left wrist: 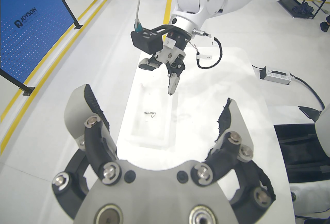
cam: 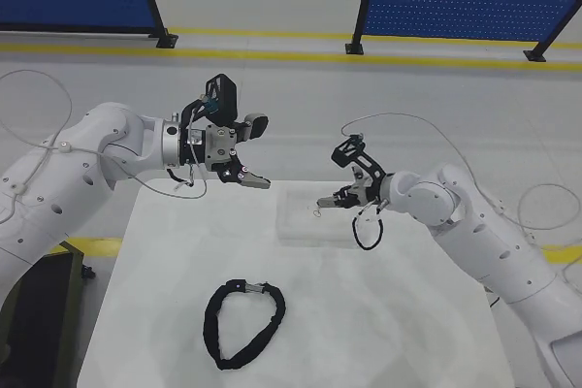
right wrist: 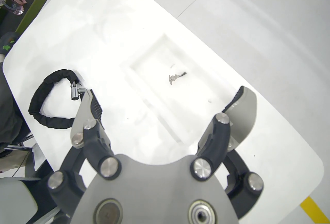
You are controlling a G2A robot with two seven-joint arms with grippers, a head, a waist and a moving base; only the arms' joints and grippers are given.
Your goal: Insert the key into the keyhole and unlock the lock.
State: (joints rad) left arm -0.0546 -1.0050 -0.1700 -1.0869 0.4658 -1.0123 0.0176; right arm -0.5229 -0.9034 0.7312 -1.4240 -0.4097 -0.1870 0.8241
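1. Top view: key [cam: 320, 206] lies loose in the tray [cam: 301, 236], just past the tips of the right gripper [cam: 341, 199], not touching.
2. Right gripper fingers spread, empty; left gripper [cam: 259, 152] likewise, farther from key.
3. I see lock [cam: 242, 325] well apart from tray.

— What is the lock [cam: 244, 322] made of?
— A black, matt cloth sleeve, with a shiny metal barrel [right wrist: 74, 93] at its ends.
— And the key [right wrist: 175, 77]?
— Thin bare metal. The tray [cam: 291, 233] under it is smooth and white, plastic by its look, and the table [cam: 388, 320] is smooth white too.
— The right gripper [right wrist: 165, 97]?
— Dull grey metal fingers [right wrist: 248, 106], black ribbed pads [right wrist: 96, 106], glossy screws [right wrist: 202, 167].
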